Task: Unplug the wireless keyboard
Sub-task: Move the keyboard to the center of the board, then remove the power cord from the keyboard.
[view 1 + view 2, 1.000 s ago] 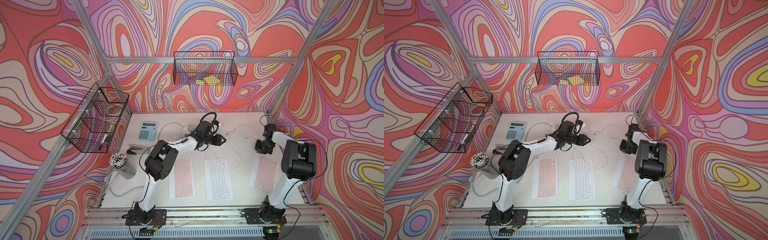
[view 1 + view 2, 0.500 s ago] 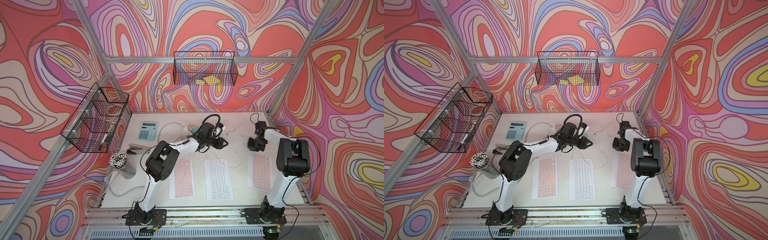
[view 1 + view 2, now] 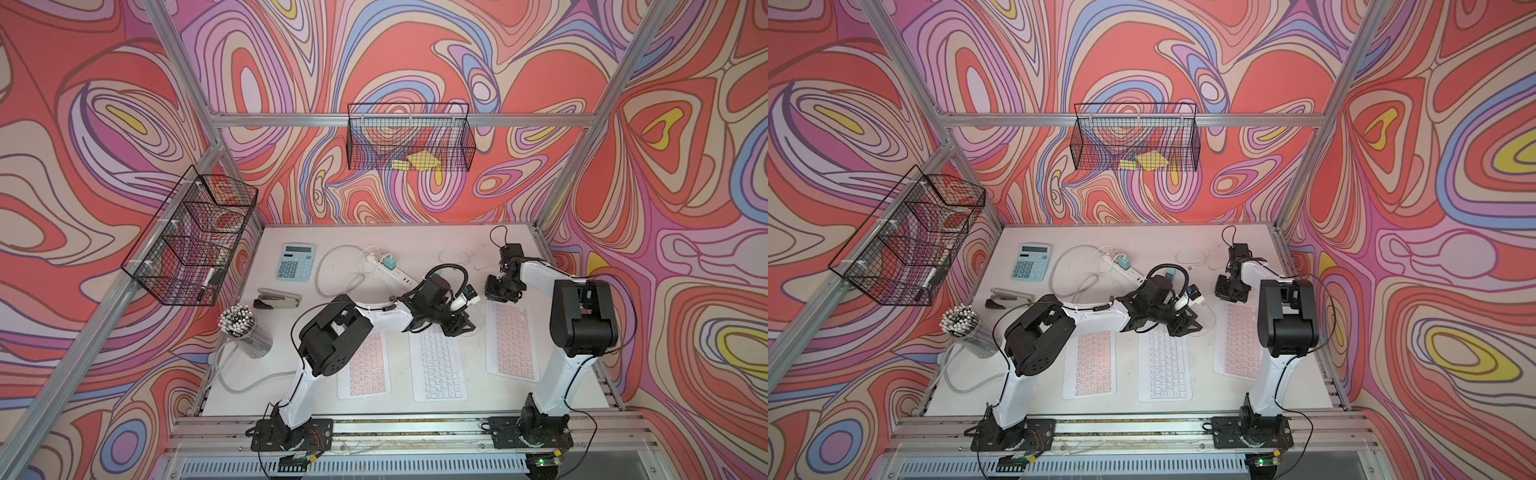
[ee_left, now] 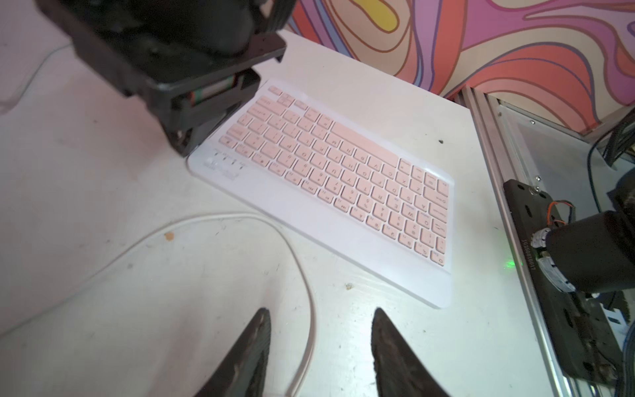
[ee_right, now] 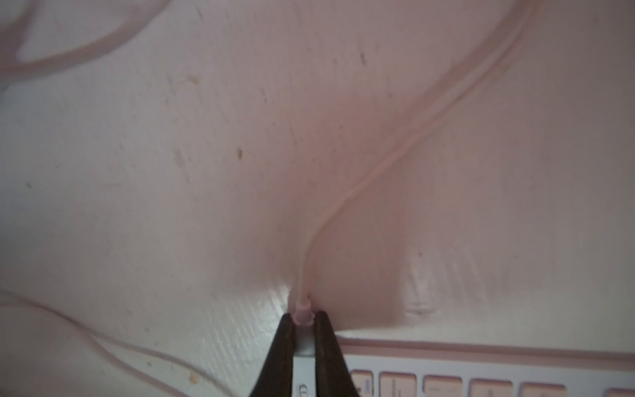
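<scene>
Noting right hand swung inward since a second ago, pinching plug at pink keyboard edge for pulling; left hand half-spread astride loose cable, empty.

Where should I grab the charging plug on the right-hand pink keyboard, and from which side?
Pinch the stiff plug body on its two sides, not the thin cord, which would bend. Come from above at the far edge of the keyboard, pulling straight away from the keys. The right gripper is shut there.
</scene>
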Available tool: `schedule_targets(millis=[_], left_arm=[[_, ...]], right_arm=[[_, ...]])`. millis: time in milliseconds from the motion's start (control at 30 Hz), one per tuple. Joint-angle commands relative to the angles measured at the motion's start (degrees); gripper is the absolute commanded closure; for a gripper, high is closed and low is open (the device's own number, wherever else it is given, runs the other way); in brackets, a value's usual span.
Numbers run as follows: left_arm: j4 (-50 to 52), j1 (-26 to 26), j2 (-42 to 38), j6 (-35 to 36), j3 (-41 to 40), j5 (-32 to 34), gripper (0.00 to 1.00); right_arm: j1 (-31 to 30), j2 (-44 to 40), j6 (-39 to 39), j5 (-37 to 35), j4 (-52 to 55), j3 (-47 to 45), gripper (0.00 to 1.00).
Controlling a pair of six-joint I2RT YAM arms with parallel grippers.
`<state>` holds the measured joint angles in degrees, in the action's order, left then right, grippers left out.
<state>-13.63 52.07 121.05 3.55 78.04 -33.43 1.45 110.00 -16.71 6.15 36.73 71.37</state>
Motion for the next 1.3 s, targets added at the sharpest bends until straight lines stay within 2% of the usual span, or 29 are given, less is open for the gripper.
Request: schedule_targets(millis=[0, 200, 300, 600, 800, 1000, 1167, 1267], left_arm=[[-0.48, 1.94, 1.41, 7.20, 2.72, 1.47, 0.52], [1.13, 4.90, 4.12, 12.36, 4.90, 2.25, 0.53], [6.15, 6.20, 5.97, 15.12, 8.90, 2.09, 0.54], [22.88, 10.17, 12.00, 23.35, 20.36, 7.18, 0.56], [29.16, 10.76, 15.17, 23.49, 25.54, 9.23, 0.56], [39.63, 10.77, 19.46, 22.79, 32.96, 10.38, 0.56], [51.10, 10.77, 24.74, 21.39, 42.81, 10.92, 0.56], [51.25, 10.77, 24.98, 21.20, 42.12, 11.20, 0.57]], right_arm=[[-2.19, 2.31, -2.43, 4.65, 0.61, -4.54, 0.91], [-3.08, 1.67, -3.28, 7.70, -2.03, -6.81, 0.91], [-3.63, 1.15, -3.48, 8.13, -2.67, -7.84, 0.91], [-5.21, 0.21, -4.47, 8.82, -5.05, -10.70, 0.90], [-6.03, -0.05, -4.82, 7.21, -5.45, -11.17, 0.89], [-6.63, -0.13, -4.59, 5.14, -5.44, -10.84, 0.89], [-7.30, -0.25, -4.31, 2.62, -5.33, -10.46, 0.89], [-7.41, -0.31, -4.68, 1.40, -5.89, -10.87, 0.89]])
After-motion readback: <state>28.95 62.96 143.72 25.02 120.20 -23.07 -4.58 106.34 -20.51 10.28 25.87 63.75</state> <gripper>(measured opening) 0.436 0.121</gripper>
